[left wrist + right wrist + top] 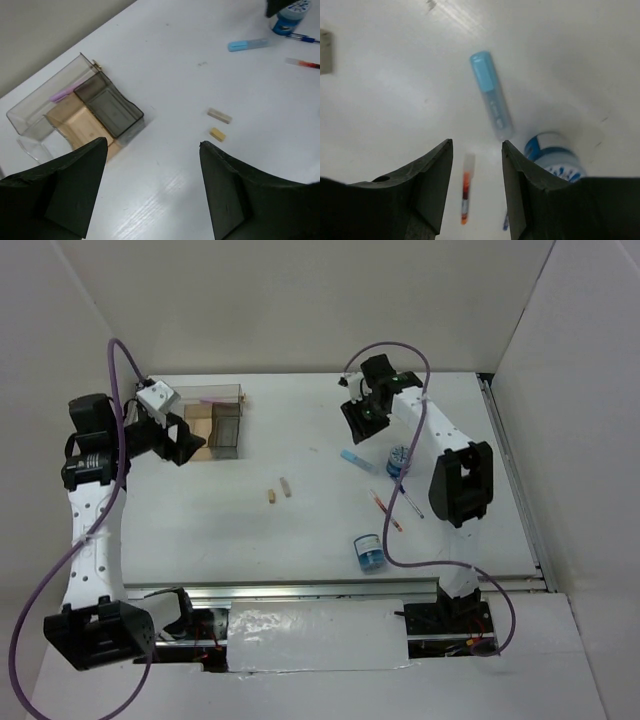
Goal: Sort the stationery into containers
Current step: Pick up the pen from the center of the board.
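The left gripper (152,145) hangs wide open above the white table (165,190), with nothing between its fingers. Ahead of it, on the side of its left finger, sits the clear organiser (30,107). The smoky grey compartment (110,107) is nearest the gap, a tan compartment (82,125) lies beside that, and a thin lilac stick (62,94) rests in the long clear compartment farthest away. Ahead of its right finger lie a pale stub (219,115) and a yellow-tan stub (217,134), close together but not touching.

The right gripper (477,144) is partly open and holds nothing. Just beyond its fingertips the pale-blue bar (491,95) lies flat on the table. A round blue tub (554,156) stands beside the finger on the right of its view, near the bar's closer end. The red-orange pen (465,192) shows below, through the gap between the fingers. A second blue tub (369,552) stands well behind this gripper, toward the arm bases.
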Robot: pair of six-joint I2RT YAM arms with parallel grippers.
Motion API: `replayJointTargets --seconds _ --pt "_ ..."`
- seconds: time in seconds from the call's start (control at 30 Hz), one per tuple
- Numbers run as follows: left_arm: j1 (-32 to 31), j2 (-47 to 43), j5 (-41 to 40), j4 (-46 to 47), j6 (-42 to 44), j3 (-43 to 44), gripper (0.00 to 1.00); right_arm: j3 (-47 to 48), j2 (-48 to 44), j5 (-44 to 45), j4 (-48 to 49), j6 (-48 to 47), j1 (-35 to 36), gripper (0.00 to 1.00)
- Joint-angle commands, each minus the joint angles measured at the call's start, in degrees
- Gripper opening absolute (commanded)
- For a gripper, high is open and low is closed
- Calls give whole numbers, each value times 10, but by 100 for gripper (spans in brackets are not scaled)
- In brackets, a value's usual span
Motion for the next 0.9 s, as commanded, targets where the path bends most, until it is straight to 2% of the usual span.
replayJointTargets --seconds 0.0,0.23,0.47,0.87 --pt "0 -74 63 -3 -60 -9 86 68 79 31 -19 -52 -5 52" --pt "-4 -99 60 -9 -65 -38 87 103 156 45 -15 -84 -3 58" --pt "-4 -100 51 9 -70 -60 87 67 160 24 -6 -91 2 59" --pt "-5 -97 52 36 -72 -81 87 41 178 26 -23 -127 11 47"
